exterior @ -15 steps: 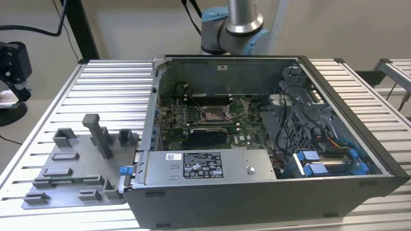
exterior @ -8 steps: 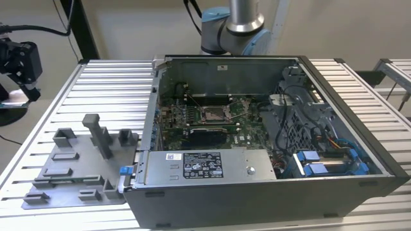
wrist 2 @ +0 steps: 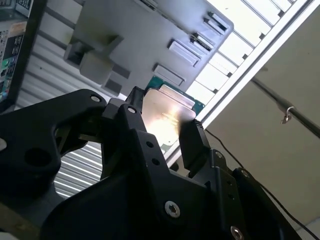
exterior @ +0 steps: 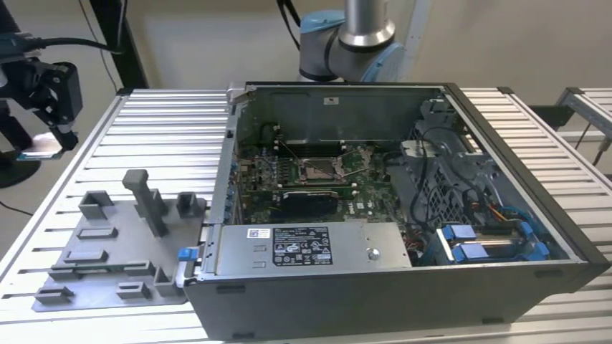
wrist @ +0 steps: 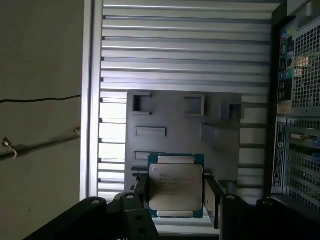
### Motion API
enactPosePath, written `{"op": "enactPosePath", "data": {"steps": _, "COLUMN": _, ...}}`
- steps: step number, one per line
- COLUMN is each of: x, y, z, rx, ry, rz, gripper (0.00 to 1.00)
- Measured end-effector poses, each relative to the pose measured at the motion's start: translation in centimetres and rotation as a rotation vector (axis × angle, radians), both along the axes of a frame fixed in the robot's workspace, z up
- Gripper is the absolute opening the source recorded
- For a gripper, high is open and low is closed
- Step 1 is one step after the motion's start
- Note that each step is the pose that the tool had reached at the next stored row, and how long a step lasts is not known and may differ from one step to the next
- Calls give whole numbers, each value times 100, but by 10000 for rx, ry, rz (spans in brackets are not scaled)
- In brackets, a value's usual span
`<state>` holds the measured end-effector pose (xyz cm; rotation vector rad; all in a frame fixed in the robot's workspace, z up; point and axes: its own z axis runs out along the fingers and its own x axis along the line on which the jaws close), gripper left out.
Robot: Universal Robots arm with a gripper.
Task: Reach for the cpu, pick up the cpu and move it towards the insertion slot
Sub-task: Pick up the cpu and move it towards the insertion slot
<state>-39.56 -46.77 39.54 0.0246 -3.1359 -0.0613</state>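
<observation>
1. Grip: my gripper (wrist: 176,202) is clamped on the cpu (wrist: 175,186), one finger on each of two opposite edges. The chip's silvery face is toward the cam in both wrist views.
2. Where: in the exterior view I hang near the slatted table's (exterior: 163,143) edge on the exterior view's left. That puts me up past the grey fixture plate (exterior: 105,251) and well apart from the insertion slot (exterior: 320,168), which sits on the board inside the open pc case (exterior: 535,236).
3. Risk, slip: it's an edge-only hold on a thin part. Any jerk could tilt or drop it, and w/ bare floor just beside the table edge it might not land on the table.
4. Risk, clip: the case wall stands btwn me and the slot. Going in too low could knock the chip askew.
5. Risk, pins: a tilted or wrongly turned chip could bend the socket pins. Can't tell from here if the frame & lever are open.
6. Writing: the cpu face has several small print lines. There's a white label (exterior: 301,247) w/ barcodes on the power supply and stickers (wrist: 286,65) on the case rear. I leave all of it unread.
</observation>
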Motion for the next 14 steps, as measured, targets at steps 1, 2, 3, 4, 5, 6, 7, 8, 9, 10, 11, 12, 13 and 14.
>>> {"op": "enactPosePath", "data": {"steps": 1, "x": 25, "y": 0, "z": 0, "rx": 0, "ry": 0, "rz": 0, "gripper": 0}}
{"op": "enactPosePath", "data": {"steps": 2, "x": 50, "y": 0, "z": 0, "rx": 0, "ry": 0, "rz": 0, "gripper": 0}}
{"op": "enactPosePath", "data": {"steps": 3, "x": 75, "y": 0, "z": 0, "rx": 0, "ry": 0, "rz": 1, "gripper": 0}}
{"op": "enactPosePath", "data": {"steps": 4, "x": 99, "y": 0, "z": 0, "rx": 0, "ry": 0, "rz": 1, "gripper": 0}}
{"op": "enactPosePath", "data": {"steps": 5, "x": 125, "y": 0, "z": 0, "rx": 0, "ry": 1, "rz": 0, "gripper": 0}}
{"op": "enactPosePath", "data": {"steps": 6, "x": 151, "y": 0, "z": 0, "rx": 0, "ry": 0, "rz": 0, "gripper": 0}}
{"op": "enactPosePath", "data": {"steps": 7, "x": 176, "y": 0, "z": 0, "rx": 0, "ry": 1, "rz": 0, "gripper": 0}}
{"op": "enactPosePath", "data": {"steps": 8, "x": 200, "y": 0, "z": 0, "rx": 0, "ry": 0, "rz": 0, "gripper": 0}}
{"op": "enactPosePath", "data": {"steps": 9, "x": 224, "y": 0, "z": 0, "rx": 0, "ry": 0, "rz": 1, "gripper": 0}}
{"op": "enactPosePath", "data": {"steps": 10, "x": 246, "y": 0, "z": 0, "rx": 0, "ry": -1, "rz": 0, "gripper": 0}}
{"op": "enactPosePath", "data": {"steps": 11, "x": 267, "y": 0, "z": 0, "rx": 0, "ry": 0, "rz": 0, "gripper": 0}}
{"op": "enactPosePath", "data": {"steps": 12, "x": 286, "y": 0, "z": 0, "rx": 0, "ry": 0, "rz": 0, "gripper": 0}}
{"op": "enactPosePath", "data": {"steps": 13, "x": 306, "y": 0, "z": 0, "rx": 0, "ry": 0, "rz": 0, "gripper": 0}}
{"op": "enactPosePath", "data": {"steps": 14, "x": 326, "y": 0, "z": 0, "rx": 0, "ry": 0, "rz": 0, "gripper": 0}}
